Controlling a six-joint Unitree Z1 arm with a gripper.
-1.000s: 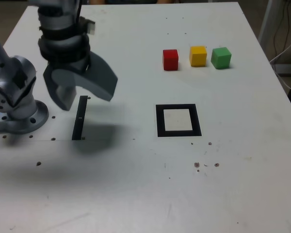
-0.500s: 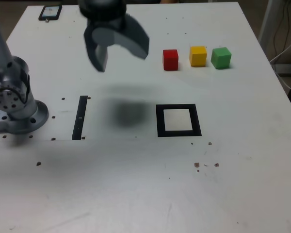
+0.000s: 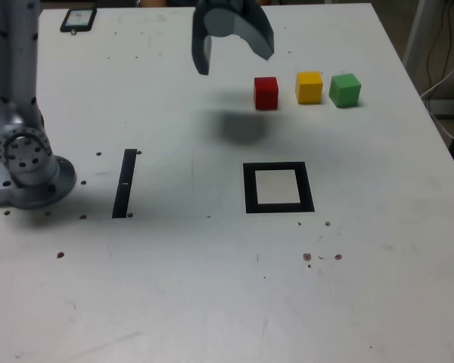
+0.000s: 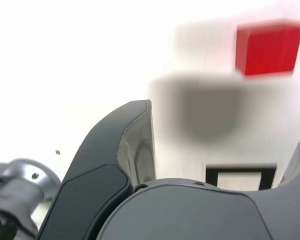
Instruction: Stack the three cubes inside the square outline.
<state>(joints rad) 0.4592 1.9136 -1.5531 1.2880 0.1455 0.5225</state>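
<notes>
Exterior view: the red cube, yellow cube and green cube sit in a row on the table, apart from each other. They look light and hard, and should not break. Flat sides are good to pinch, but the smooth faces may slip. The gripper is wide open, holding nothing, up high near the red one. The square outline is bare. The yellow cube's neighbours could get bumped.
</notes>
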